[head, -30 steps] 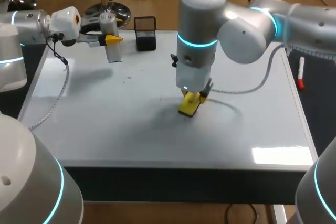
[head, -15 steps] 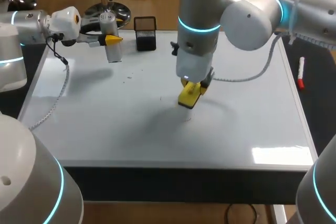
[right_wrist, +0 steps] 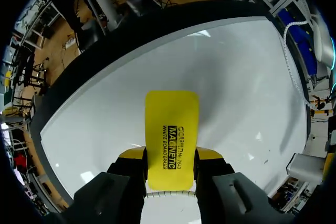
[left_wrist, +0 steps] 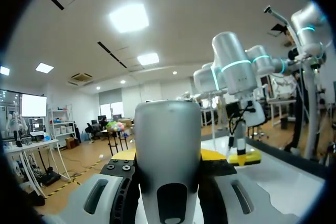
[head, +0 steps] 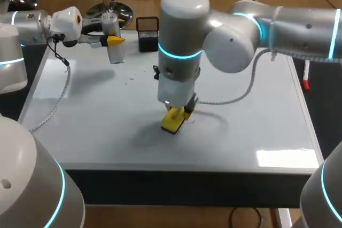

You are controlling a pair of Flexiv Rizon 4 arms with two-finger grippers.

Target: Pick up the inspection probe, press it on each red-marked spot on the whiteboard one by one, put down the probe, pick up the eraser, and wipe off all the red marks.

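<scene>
Eraser (right_wrist: 171, 137) lengthwise out from right gripper (right_wrist: 170, 155)

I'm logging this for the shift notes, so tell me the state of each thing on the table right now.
Eraser: gripped by the right jaws, low over the whiteboard.
Probe: upright, gripped by the left jaws.
Pen cup: upright, standing free.
Marker: lying flat beside the whiteboard.
Whiteboard: a small red mark still visible just right of the eraser.

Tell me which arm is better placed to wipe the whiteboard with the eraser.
Right. Its jaws are shut on the eraser, down on the whiteboard near the middle. The left jaws hold the probe off at the far left corner.
</scene>
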